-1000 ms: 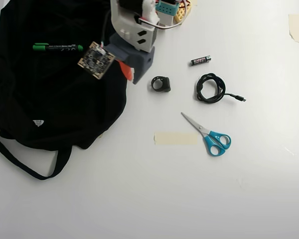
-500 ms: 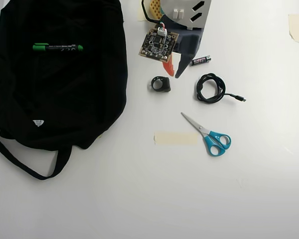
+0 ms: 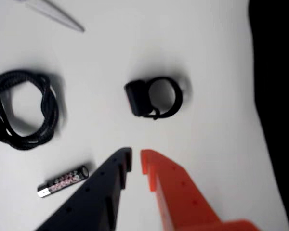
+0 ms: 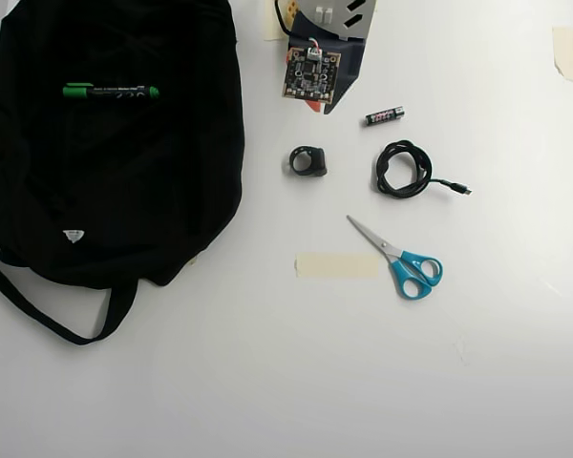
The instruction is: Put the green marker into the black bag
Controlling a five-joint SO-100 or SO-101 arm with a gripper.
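Overhead view shows the slim green marker (image 4: 111, 92), dark-barrelled with a bright green cap and green end, lying flat on top of the large soft black fabric bag (image 4: 105, 191) at the left of the white table (image 4: 267, 382), close to the bag's far edge. My gripper (image 4: 317, 105) sits well to the right of the bag, at the far edge of the table, with its small circuit board facing up. Wrist view looks down past my two fingers, one black, one orange, whose tips stand almost together with only a thin slit between them; my gripper (image 3: 136, 161) has hold of nothing. Just beyond the tips lies a small black ring-shaped clip (image 3: 154, 97), apart from them. Left of my black finger rests a small black battery (image 3: 63, 182), and farther left a coiled black cable (image 3: 23, 111). Overhead, blue-handled scissors (image 4: 401, 260) lie near and to the right, beside a strip of beige tape (image 4: 336, 265). The bag's strap (image 4: 57, 320) trails toward the near left.
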